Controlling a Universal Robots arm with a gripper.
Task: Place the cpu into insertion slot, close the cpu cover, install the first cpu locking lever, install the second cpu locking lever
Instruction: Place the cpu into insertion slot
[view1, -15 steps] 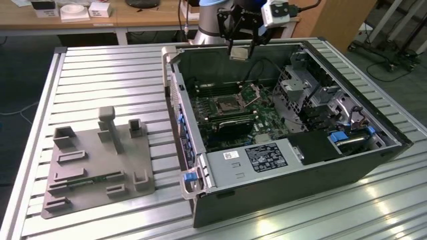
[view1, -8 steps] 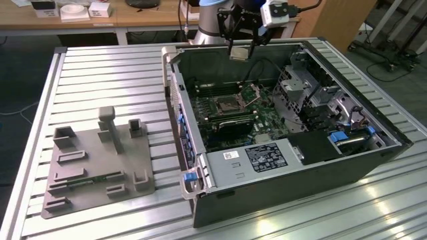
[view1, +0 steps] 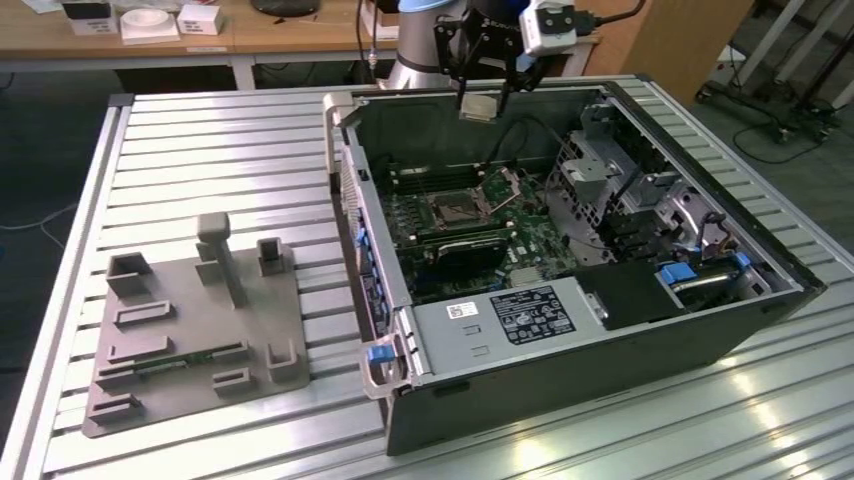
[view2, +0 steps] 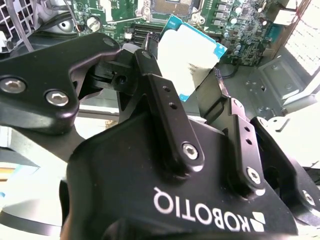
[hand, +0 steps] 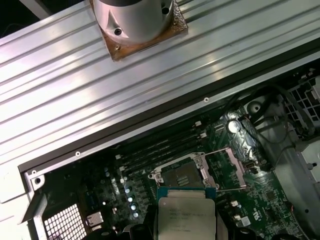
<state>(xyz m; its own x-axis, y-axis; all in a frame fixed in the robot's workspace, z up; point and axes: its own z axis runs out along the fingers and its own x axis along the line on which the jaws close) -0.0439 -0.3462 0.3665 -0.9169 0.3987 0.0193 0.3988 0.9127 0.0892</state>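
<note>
1. Lying at the exterior view's left on the bench (view1: 200, 130): grey fixture plate (view1: 187, 340).
2. Open computer case (view1: 561, 390) stands beside it; insertion slot (view1: 451, 208) exposed, cpu cover (view1: 507, 184) raised.
3. Tool (view1: 477, 97) is clamped on the cpu (view1: 477, 109), above the case, apart from the slot.

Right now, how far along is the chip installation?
Nothing looks finished yet. In hand: the gripper is shut on the chip, held above the open computer case. The socket is empty and its cover stands open. Left: seating the chip, closing the cover, and both locking steps.
</note>
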